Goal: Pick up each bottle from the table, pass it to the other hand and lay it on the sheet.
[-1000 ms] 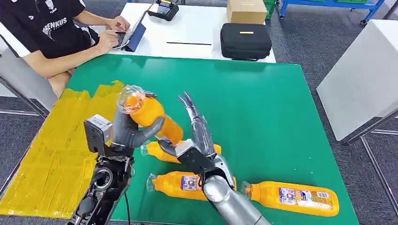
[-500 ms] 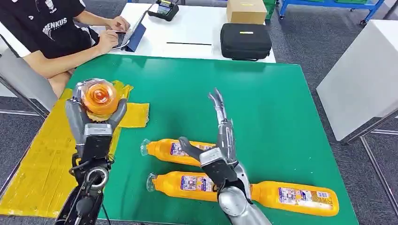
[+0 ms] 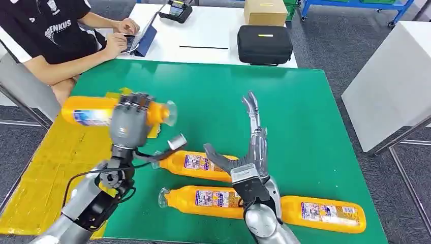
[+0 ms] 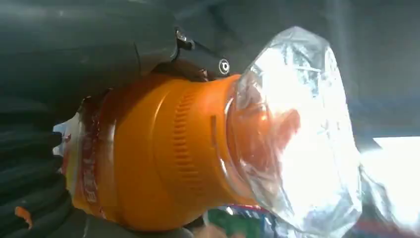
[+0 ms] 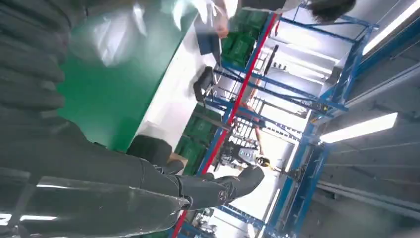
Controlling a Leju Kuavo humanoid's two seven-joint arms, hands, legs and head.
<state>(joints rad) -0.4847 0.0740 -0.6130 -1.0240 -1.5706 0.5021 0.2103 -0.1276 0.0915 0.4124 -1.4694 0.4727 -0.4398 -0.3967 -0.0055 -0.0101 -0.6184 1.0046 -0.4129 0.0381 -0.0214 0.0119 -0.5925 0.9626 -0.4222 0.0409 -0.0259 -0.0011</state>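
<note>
While the left hand (image 3: pixel 129 119) grips one orange bottle (image 3: pixel 94 111) over the yellow sheet (image 3: pixel 56 162) — unlaid — three bottles (image 3: pixel 203 165) wait near the counter's front edge; right hand (image 3: pixel 251 152) fingers spread, empty.

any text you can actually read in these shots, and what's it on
"ENKUS": white letters on the person's black shirt, cut off at the start by a fold.
Labels on the three bottles lying on the table: print too small to read.
Label on the bottle in the left hand: blurred, unreadable.
Device screen on the white table: unreadable.
</note>
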